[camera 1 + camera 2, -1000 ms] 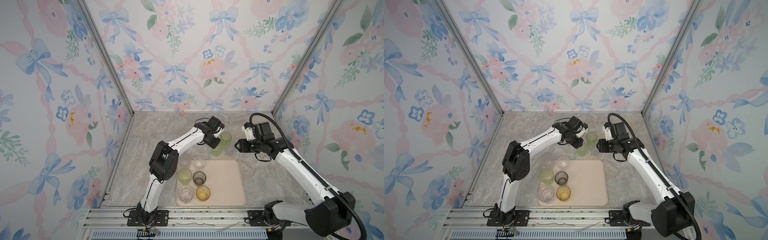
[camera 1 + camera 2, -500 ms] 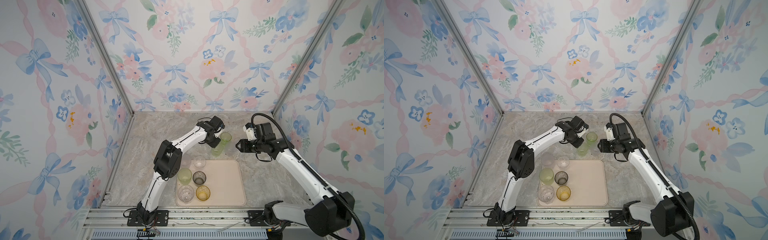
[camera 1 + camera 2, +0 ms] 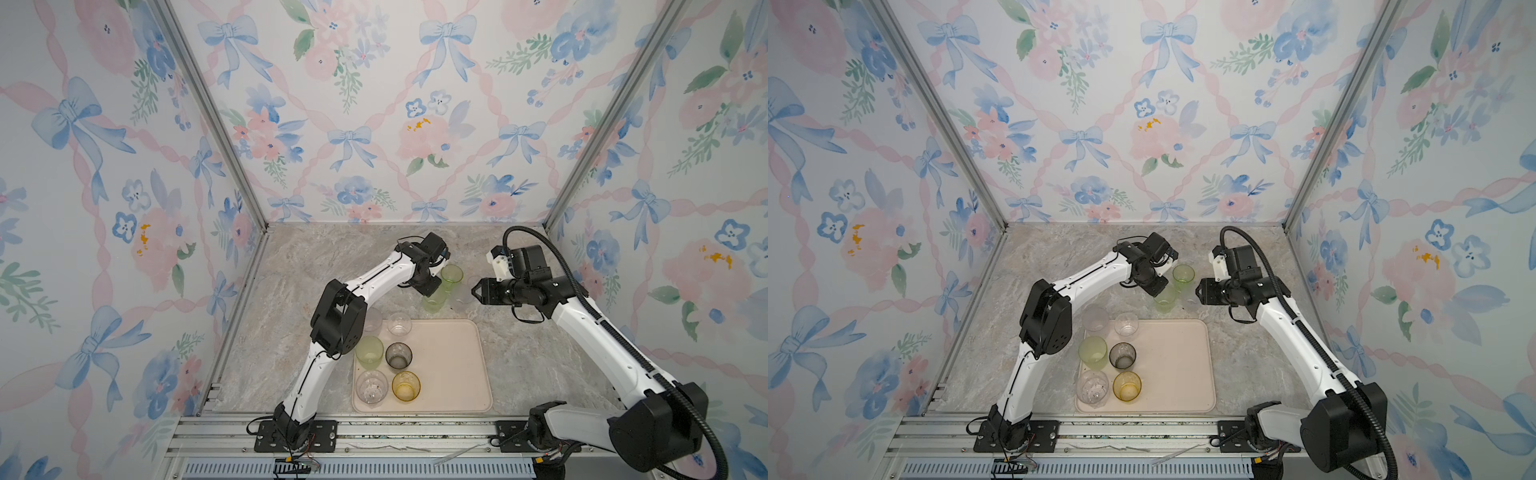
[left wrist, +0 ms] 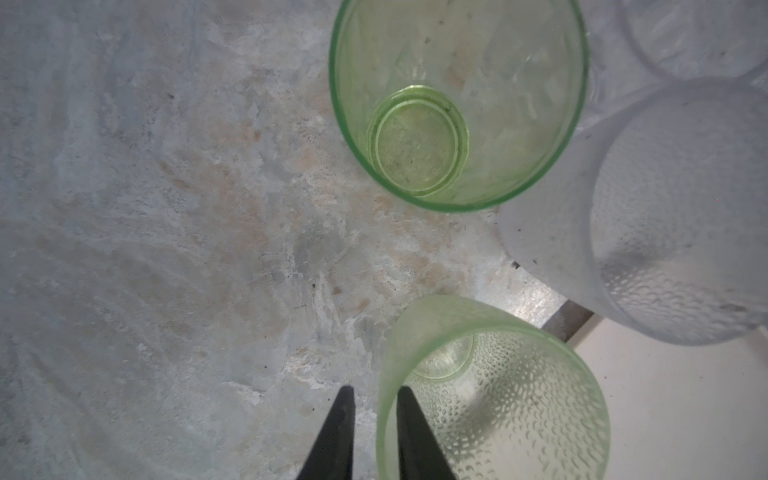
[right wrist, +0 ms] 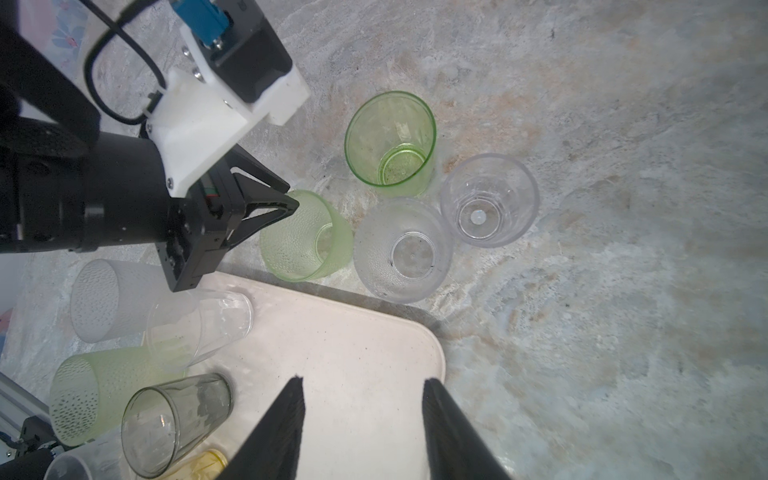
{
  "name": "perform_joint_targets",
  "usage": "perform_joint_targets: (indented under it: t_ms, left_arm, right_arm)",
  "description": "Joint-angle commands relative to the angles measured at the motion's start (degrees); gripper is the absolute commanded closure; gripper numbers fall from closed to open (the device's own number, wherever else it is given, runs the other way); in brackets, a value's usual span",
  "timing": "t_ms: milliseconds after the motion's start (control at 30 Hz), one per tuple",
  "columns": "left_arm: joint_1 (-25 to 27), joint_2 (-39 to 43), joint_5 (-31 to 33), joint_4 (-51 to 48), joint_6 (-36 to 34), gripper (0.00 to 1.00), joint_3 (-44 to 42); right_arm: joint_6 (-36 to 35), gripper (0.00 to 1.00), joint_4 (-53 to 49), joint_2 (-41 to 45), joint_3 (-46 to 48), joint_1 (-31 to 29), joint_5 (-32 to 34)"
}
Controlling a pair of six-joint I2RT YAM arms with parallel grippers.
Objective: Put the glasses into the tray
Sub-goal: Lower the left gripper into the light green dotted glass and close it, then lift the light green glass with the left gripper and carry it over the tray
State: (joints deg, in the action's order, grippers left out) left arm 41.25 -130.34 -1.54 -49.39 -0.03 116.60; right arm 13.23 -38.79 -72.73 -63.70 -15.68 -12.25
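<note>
No legible text, label, brand or number in any view. The glasses and the tray show no readable marking.

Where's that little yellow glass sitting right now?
In a top view the yellow glass stands inside the tray near its front edge, just right of a clear glass and in front of the smoky grey glass.

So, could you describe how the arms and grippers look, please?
White shells, black joints on both. The right arm carries a ribbed black hose; the left arm has thin black cables and a white camera bracket. The left gripper and right gripper are tapered black wedges.
</note>
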Motion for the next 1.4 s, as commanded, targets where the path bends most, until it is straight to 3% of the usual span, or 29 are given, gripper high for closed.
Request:
perform_joint_targets:
  t_ms: [0, 233, 800, 1367]
  left_arm:
    - [0.3, -1.3, -0.9, -1.7, -0.9, 0.82, 1.5]
    - [0.3, -1.2, -0.7, -1.7, -0.9, 0.92, 1.8]
    - [0.6, 9.4, 3.0, -3.6, -4.6, 0.96, 1.3]
    - [8.7, 17.6, 4.5, -5.4, -3.9, 0.96, -15.1]
  right_arm:
    - [-0.6, 0.51, 0.2, 0.0, 0.7, 0.9, -0.8]
    - [-0.5, 0.51, 0.6, 0.0, 1.4, 1.1, -1.0]
    - [0.3, 0.51, 1.3, 0.1, 2.3, 1.1, -2.1]
    - [1.0, 0.51, 0.7, 1.9, 4.0, 0.9, -2.1]
